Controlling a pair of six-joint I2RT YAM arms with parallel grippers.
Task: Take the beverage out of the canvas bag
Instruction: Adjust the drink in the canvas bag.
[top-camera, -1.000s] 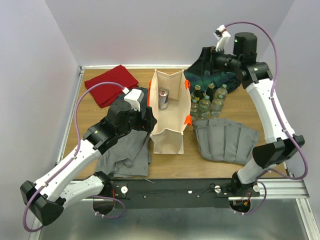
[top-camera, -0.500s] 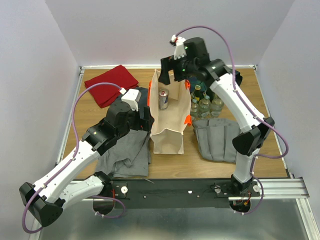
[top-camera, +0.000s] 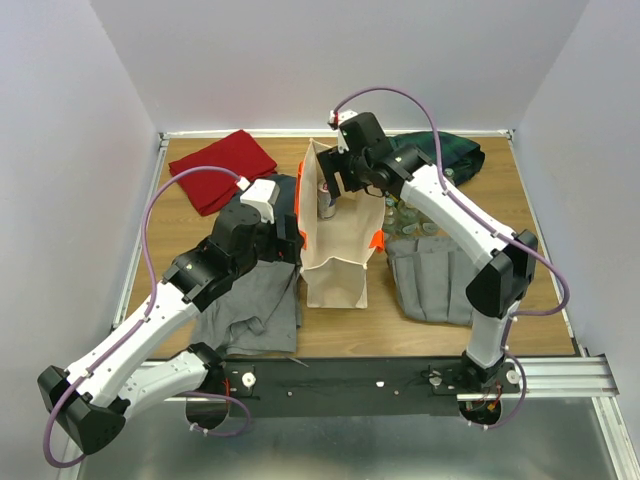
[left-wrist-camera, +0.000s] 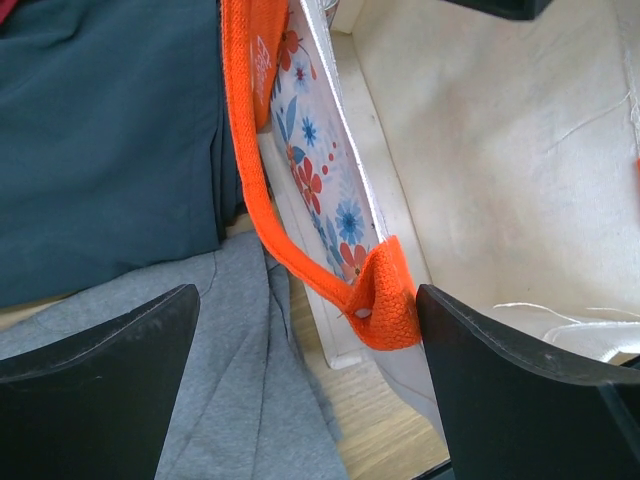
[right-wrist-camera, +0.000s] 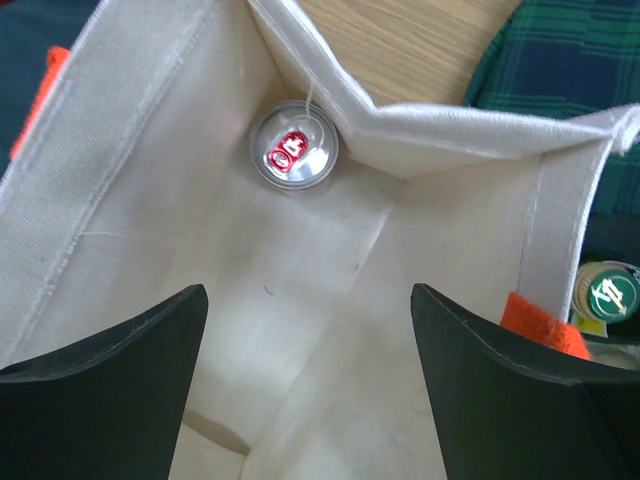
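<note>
The beige canvas bag (top-camera: 335, 270) stands upright mid-table with its mouth open. A silver beverage can (top-camera: 326, 198) with a red tab stands at the far end of its floor, also seen from above in the right wrist view (right-wrist-camera: 294, 145). My right gripper (top-camera: 335, 182) hangs open over the bag's mouth, its fingers (right-wrist-camera: 110, 380) spread above the bare bag floor, short of the can. My left gripper (top-camera: 291, 236) is open astride the bag's left wall. The orange handle (left-wrist-camera: 385, 305) lies between its jaws, touching the right finger.
Grey clothing (top-camera: 250, 300) lies under my left arm and a red cloth (top-camera: 222, 168) at the back left. Several bottles (top-camera: 405, 215) stand right of the bag, one green cap (right-wrist-camera: 606, 293) close to its rim. A folded grey cloth (top-camera: 445, 280) and dark plaid fabric (top-camera: 455, 155) lie right.
My right arm has swung left from the back right corner and come down over the bag's mouth. The left arm and the bag have stayed put.
</note>
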